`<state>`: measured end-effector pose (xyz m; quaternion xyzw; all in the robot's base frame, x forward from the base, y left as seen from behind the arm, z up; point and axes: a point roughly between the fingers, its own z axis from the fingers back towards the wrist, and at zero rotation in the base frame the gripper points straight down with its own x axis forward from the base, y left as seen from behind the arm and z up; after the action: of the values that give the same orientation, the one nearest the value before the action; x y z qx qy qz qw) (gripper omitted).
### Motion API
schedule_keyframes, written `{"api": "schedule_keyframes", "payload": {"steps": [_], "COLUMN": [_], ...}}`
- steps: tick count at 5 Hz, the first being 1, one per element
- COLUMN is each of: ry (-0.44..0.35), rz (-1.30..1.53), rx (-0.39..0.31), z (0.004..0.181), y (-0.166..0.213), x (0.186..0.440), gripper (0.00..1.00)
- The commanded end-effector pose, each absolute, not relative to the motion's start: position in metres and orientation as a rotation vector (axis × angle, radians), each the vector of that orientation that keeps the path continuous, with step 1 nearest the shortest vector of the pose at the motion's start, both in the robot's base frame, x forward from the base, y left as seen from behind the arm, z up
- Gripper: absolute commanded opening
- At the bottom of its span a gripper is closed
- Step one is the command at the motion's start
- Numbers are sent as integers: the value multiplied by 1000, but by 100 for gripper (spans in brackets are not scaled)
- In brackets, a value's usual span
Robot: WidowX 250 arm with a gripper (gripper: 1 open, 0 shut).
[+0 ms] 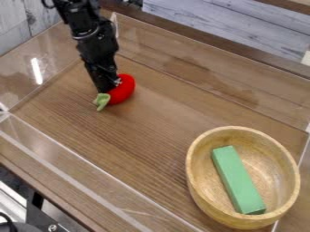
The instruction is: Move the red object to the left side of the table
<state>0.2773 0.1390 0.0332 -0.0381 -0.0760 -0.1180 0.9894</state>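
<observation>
The red object [122, 87], a small toy fruit with a green leafy stem [101, 101], lies on the brown wood-grain table [158, 118] towards its left part. My black gripper [104, 87] points straight down onto the fruit's left side, its fingers together against it. The fruit rests on the tabletop. Whether the fingers pinch part of the fruit is hidden by the gripper body.
A round light-wood bowl [206, 192] stands at the front right with a green rectangular block [237, 179] inside. Low clear acrylic walls [31, 68] edge the table on the left, front and back.
</observation>
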Motion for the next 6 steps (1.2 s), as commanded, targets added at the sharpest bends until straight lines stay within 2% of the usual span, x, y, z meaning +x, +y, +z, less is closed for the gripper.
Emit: {"api": "schedule_keyframes", "payload": {"steps": [1, 2, 4, 5, 6], "ry": [-167, -159, -136, -123, -111], "rz": [-201, -155, -209, -209, -208], "rx": [-77, -103, -109, -116, -132], "z": [40, 42, 48, 42, 38], "y": [139, 134, 167, 164, 157], "x": [267, 266, 261, 260, 260], "gripper": [0, 0, 0, 100, 0]}}
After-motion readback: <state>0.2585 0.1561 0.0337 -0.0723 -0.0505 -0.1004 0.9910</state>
